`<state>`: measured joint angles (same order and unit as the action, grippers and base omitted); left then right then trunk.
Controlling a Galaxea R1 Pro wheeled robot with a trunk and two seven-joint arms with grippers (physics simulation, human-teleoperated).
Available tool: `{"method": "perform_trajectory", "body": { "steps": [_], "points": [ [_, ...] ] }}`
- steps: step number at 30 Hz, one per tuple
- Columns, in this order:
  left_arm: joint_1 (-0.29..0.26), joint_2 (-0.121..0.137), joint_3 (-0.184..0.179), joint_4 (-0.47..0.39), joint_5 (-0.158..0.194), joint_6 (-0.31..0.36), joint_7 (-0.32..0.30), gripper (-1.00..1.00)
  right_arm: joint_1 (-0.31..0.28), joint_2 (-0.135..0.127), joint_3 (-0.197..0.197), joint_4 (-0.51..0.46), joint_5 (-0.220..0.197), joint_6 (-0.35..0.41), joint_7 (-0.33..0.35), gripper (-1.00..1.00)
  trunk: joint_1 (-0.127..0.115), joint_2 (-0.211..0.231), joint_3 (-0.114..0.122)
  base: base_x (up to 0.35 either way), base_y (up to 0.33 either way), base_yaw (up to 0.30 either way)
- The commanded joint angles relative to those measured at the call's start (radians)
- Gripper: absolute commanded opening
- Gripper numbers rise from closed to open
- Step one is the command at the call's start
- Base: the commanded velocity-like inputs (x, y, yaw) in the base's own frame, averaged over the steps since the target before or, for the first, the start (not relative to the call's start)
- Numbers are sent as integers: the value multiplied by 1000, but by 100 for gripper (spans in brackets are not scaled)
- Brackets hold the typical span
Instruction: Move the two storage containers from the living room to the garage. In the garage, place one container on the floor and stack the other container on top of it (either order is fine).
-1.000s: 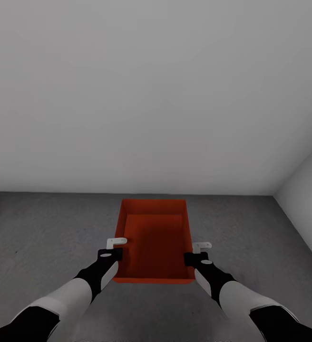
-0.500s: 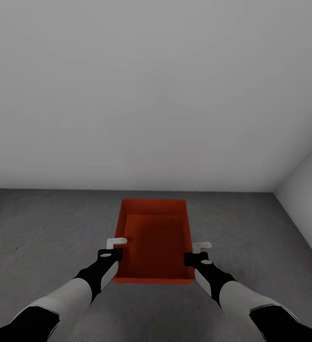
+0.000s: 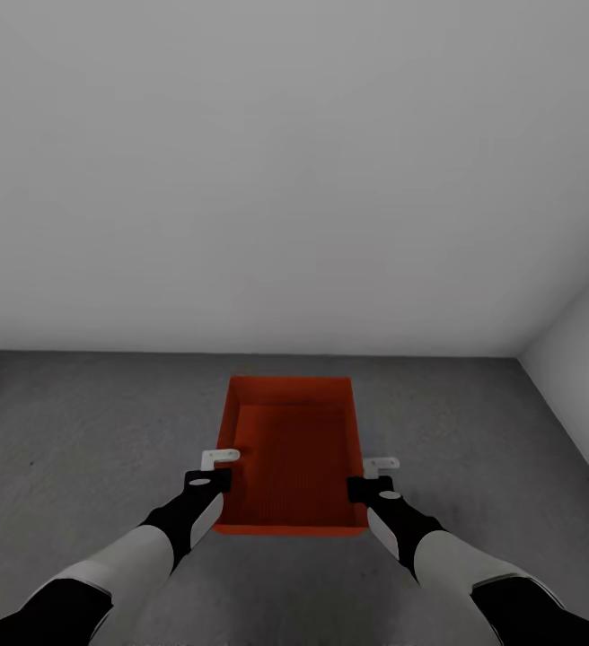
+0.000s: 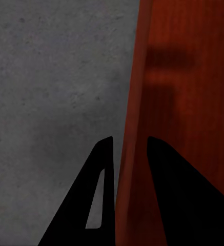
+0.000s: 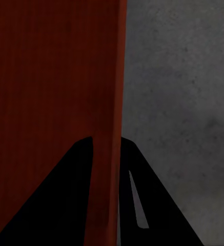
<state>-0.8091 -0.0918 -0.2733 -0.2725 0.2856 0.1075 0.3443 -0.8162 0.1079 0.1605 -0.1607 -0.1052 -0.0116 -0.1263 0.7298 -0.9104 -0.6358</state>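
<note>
Currently one storage container (image 3: 293, 453) sits lower centre of the head frame, held level above the floor (image 3: 79, 431); left gripper (image 3: 214, 471) is clamped on its left wall, one finger each side, per the left wrist view (image 4: 127, 154); right gripper (image 3: 371, 475) likewise pinches the right wall (image 5: 114, 148); pale grey walls (image 3: 294, 161) fill the upper frame.
</note>
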Motion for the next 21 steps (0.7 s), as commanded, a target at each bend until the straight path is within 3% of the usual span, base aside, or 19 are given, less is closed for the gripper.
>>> {"method": "perform_trajectory", "body": {
  "steps": [1,21],
  "points": [
    [-1,0,19,-19,-19,-4,12,-100,0,2,2,3,-22,-1,-6,-100,0,-1,-2,0,0,0],
    [0,-1,17,-16,-19,-3,12,-100,0,1,2,3,-22,0,-7,-100,0,-1,-34,0,0,0]
  ]
}}
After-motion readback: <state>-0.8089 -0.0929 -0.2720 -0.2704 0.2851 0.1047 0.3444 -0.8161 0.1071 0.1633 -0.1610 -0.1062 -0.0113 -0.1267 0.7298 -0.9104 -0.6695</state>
